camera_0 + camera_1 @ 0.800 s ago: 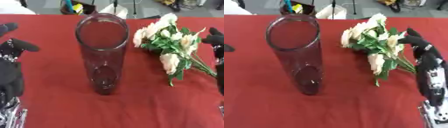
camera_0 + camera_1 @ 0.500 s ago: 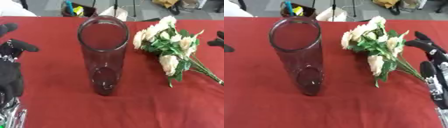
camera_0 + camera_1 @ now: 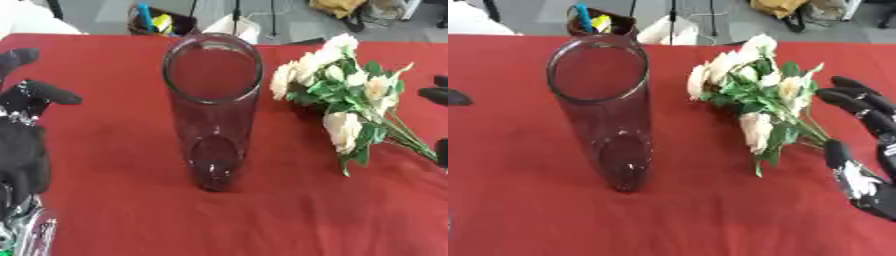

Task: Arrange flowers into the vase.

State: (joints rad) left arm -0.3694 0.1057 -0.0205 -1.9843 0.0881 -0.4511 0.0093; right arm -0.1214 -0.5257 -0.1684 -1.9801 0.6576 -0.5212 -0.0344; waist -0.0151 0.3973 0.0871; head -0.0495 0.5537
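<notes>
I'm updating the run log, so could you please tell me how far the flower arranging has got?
Nothing looks done yet: the vase stands upright and empty on the red table. The flowers lie in a bunch to its right. The right hand is open beside the stems, its fingers near the blooms, holding nothing. The left hand rests open at the left edge. Grasping and inserting remain.

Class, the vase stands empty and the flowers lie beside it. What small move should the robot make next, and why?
Probably close the open right hand around the stems of the cream-and-green flower bunch: it lies beside them, while the tall clear glass vase stands empty.
</notes>
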